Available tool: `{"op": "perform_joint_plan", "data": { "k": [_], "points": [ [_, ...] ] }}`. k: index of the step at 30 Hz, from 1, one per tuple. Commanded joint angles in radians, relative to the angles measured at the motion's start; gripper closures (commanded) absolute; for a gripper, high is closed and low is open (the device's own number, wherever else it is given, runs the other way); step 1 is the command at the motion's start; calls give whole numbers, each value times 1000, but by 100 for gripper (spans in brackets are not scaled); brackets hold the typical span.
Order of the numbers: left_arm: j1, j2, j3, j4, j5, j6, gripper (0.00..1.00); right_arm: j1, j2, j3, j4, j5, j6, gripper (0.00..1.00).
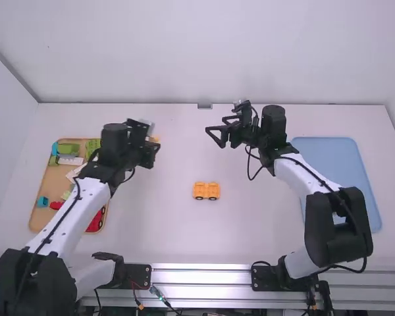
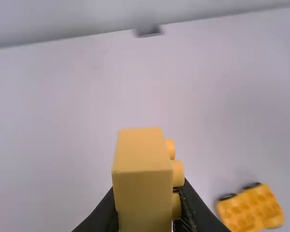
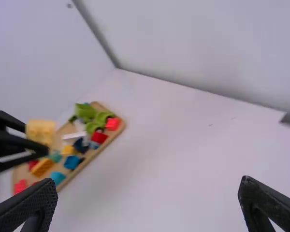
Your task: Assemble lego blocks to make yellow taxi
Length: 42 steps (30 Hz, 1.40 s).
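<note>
Pinching the yellow block (image 2: 142, 193), the left jaws hung with the wheeled yellow piece (image 1: 206, 191) on the counter (image 1: 171, 230) between their four and five o'clock in the high view, lying nine to three, while the empty right jaws were wide apart toward its twelve.

White links (image 1: 92, 197) are joining chunky black joints (image 1: 355, 230). Black cables (image 1: 248, 164) are looping alongside. The right gripper (image 1: 216, 128) is showing black, open-framed fingers (image 3: 275, 203) with fine ribbing. Orange-tipped wires (image 1: 139, 305) are trailing by the left base (image 1: 139, 274).
</note>
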Motion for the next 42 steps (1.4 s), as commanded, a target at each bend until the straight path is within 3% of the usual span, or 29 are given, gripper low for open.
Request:
{"op": "perform_joint_plan", "data": {
  "k": [1, 4, 11, 19, 28, 37, 42],
  "points": [
    [-105, 25, 17, 26, 10, 114, 88, 3, 34, 31, 26, -117, 154, 1],
    [-192, 56, 17, 84, 10, 156, 88, 4, 63, 31, 40, -137, 192, 2],
    [-270, 181, 17, 259, -33, 151, 91, 4, 80, 30, 39, -224, 199, 20],
    [-292, 283, 17, 394, -50, 132, 93, 18, 80, 29, -26, -197, 177, 22],
    [-335, 286, 17, 405, -85, 157, 94, 85, 80, 29, -98, -95, 92, 22],
    [-343, 286, 17, 392, -103, 157, 97, 96, 80, 30, -119, -95, 85, 39],
    [-343, 286, 17, 404, -102, 157, 96, 95, 80, 30, -146, -92, 82, 41]
  ]
}}
